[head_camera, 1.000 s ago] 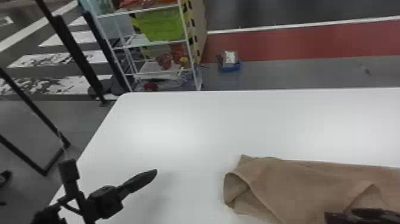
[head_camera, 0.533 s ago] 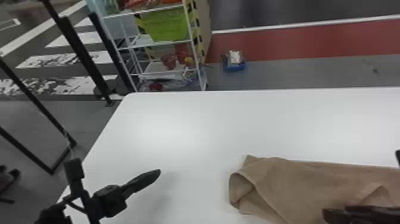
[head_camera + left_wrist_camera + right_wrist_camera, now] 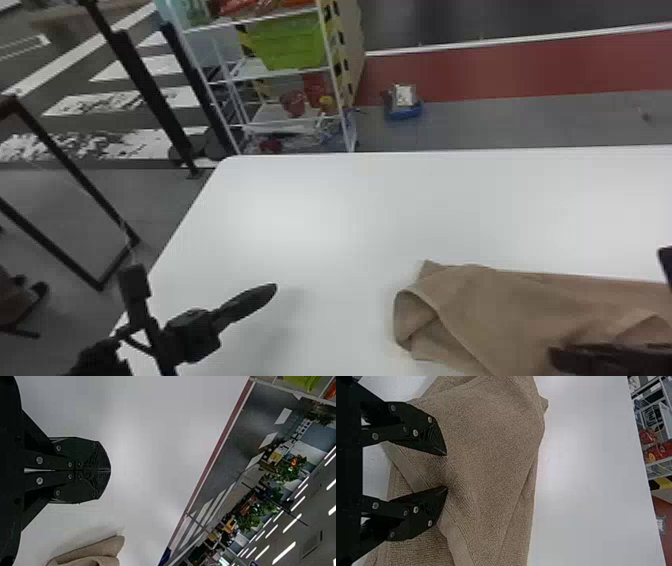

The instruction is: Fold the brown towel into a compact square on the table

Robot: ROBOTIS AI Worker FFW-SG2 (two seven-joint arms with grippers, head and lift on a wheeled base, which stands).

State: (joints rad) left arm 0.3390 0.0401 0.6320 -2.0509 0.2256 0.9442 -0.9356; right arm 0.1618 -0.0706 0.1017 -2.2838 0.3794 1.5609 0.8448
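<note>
In the head view, the brown towel [image 3: 500,310] is cut by the right and near edges, as is also the table [image 3: 350,215], while the right gripper [image 3: 562,353], itself cut at right, hides some of the cloth.

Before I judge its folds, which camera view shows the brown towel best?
The right wrist view: the towel lies close, weave and layered edges plain. The head view shows its folded left end; the left wrist view, a small part.

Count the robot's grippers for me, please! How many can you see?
2. The left gripper is shut, above the white table, to the left of the towel. The right gripper is open, right over the towel.
</note>
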